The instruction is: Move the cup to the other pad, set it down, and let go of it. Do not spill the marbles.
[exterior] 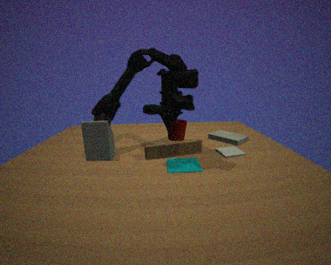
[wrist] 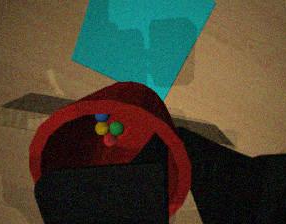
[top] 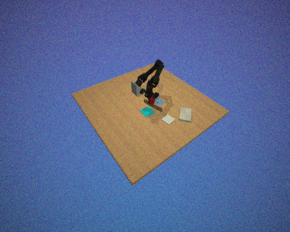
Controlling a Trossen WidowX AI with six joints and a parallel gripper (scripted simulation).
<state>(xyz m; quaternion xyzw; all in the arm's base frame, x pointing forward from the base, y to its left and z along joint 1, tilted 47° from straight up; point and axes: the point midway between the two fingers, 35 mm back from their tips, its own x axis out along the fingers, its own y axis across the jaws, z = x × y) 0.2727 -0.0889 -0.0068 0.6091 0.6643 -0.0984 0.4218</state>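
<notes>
Blue backdrop surrounds a square wooden table (top: 117, 130) in the top view, where the black arm (top: 153, 78) reaches down near the middle of the board. From the exterior view, the gripper (exterior: 174, 119) hangs over a low wooden bar (exterior: 173, 149) with its fingers pinching the rim of the red cup (exterior: 178, 129), which is held upright off the table, above and just behind the bar. A teal pad (exterior: 184, 165) lies in front of the bar; a grey block (exterior: 97, 140) stands to the side, and two pale flat slabs (exterior: 228, 137) (exterior: 231, 151) lie at the other side.

Only the wrist view looks into the cup (wrist: 110, 150): four marbles sit together at its bottom, blue (wrist: 102, 117), yellow (wrist: 101, 128), green (wrist: 116, 128) and red (wrist: 110, 139). It also shows the teal pad (wrist: 145, 40) beyond the cup's rim, with the bar (wrist: 37, 103) crossing between them. A light blue pad (top: 159, 101) beside the gripper appears only in the top view.
</notes>
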